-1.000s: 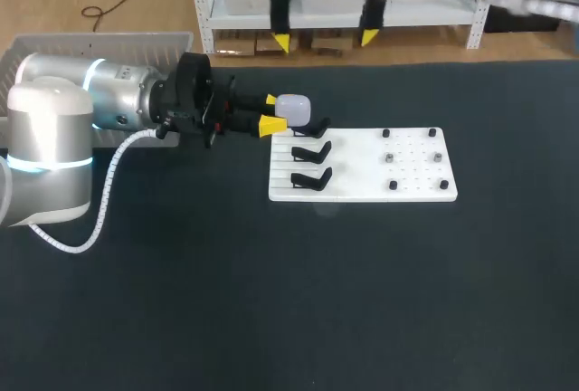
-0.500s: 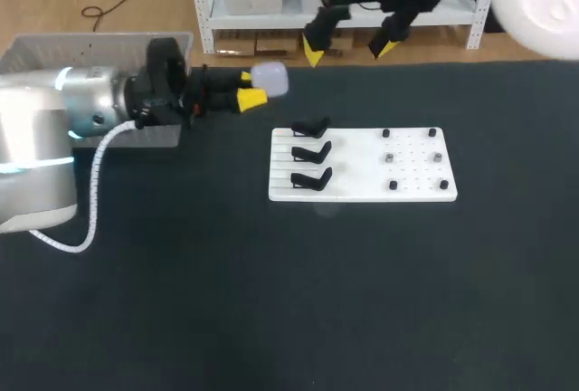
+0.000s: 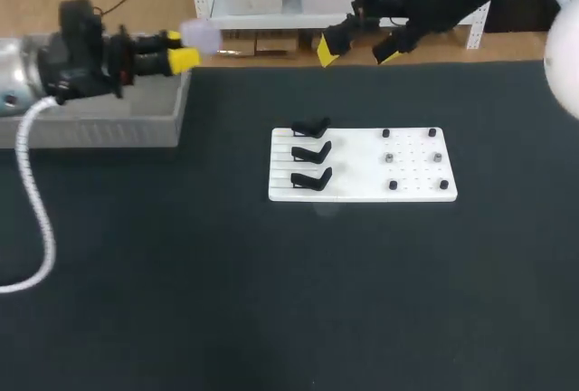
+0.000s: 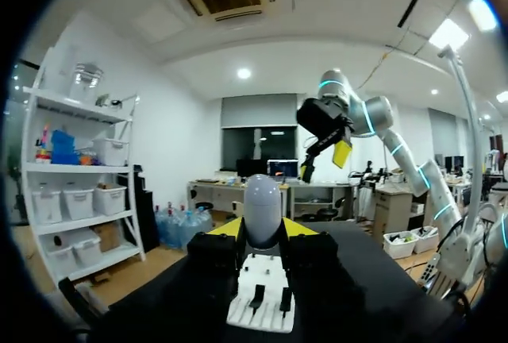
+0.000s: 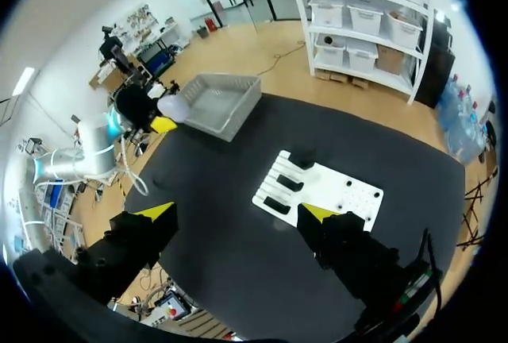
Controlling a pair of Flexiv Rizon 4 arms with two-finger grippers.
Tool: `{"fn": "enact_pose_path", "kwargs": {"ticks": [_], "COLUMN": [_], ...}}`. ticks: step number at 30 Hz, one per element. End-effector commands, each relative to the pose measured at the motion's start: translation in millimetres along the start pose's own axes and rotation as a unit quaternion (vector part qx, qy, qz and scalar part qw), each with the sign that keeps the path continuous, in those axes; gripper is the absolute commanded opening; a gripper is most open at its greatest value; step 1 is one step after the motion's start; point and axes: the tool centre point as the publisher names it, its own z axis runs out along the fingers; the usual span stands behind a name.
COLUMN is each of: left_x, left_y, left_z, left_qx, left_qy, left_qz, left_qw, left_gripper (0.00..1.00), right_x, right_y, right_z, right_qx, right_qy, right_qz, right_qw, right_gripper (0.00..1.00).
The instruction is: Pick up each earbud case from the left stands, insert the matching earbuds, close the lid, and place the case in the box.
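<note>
My left gripper [image 3: 179,50] is shut on a white earbud case [image 3: 201,38], lid closed, held in the air over the right end of the grey box [image 3: 99,128]. In the left wrist view the case [image 4: 262,206] stands upright between the yellow fingertips [image 4: 226,228]. The white board [image 3: 362,166] carries three empty black stands [image 3: 310,151] on its left and small earbud pegs [image 3: 412,157] on its right. My right gripper [image 3: 357,47] hangs open, high above the table's far edge, holding nothing. From the right wrist, the board [image 5: 317,190] and the box lie far below.
The grey box sits at the table's far left corner. The black table [image 3: 289,300] spreads wide around the board, which lies right of centre. My right arm [image 4: 349,117] shows high above the table in the left wrist view.
My left gripper raised the case higher from above the top stand and carried it left and back to above the box's right end. My right gripper drifted a little to the right.
</note>
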Motion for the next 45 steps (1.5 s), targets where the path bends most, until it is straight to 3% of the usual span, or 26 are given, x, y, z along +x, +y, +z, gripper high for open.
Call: {"fn": "enact_pose_path", "kwargs": {"ticks": [1,5,9,12,21,29,30,32,33,36,45], "left_x": [-0.2,27.8,57.4,73.0,117.5,133.9,134.0,133.4,131.9,122.7,122.7], "left_y": [6.1,32.1,59.2,84.2,163.3,200.5,202.3,205.5,206.4,203.2,203.2], "left_z": [-43.0,-79.0,-102.9,-107.3,-133.9,-146.4,-146.7,-149.1,-150.9,-153.0,-153.0], "left_qx": [-0.173,-0.227,-0.268,-0.283,-0.299,-0.282,-0.28,-0.284,-0.285,-0.286,-0.286], "left_qy": [0.047,0.091,0.089,0.101,0.16,0.194,0.196,0.204,0.207,0.205,0.205], "left_qz": [-0.013,-0.043,-0.078,-0.074,-0.075,-0.07,-0.069,-0.073,-0.071,-0.057,-0.057], "left_qw": [0.984,0.969,0.956,0.951,0.938,0.937,0.937,0.934,0.933,0.934,0.934], "left_gripper": [0.0,0.0,0.0,0.0,0.0,0.0,0.08,0.87,1.0,1.0,1.0], "right_x": [4.5,4.5,4.5,4.5,4.5,4.5,4.5,4.5,4.5,4.5,4.5], "right_y": [0.7,0.7,0.7,0.7,0.7,0.7,0.7,0.7,0.7,0.7,0.7], "right_z": [-0.4,-0.4,-0.4,-0.4,-0.4,-0.4,-0.4,-0.4,-0.4,-0.4,-0.4], "right_qx": [0.004,0.004,0.004,0.004,0.004,0.004,0.004,0.004,0.004,0.004,0.004], "right_qy": [-0.056,-0.056,-0.056,-0.056,-0.056,-0.056,-0.056,-0.056,-0.056,-0.056,-0.056], "right_qz": [0.001,0.001,0.001,0.001,0.001,0.001,0.001,0.001,0.001,0.001,0.001], "right_qw": [0.998,0.998,0.998,0.998,0.998,0.998,0.998,0.998,0.998,0.998,0.998], "right_gripper": [1.0,1.0,1.0,1.0,1.0,1.0,1.0,1.0,1.0,1.0,1.0]}}
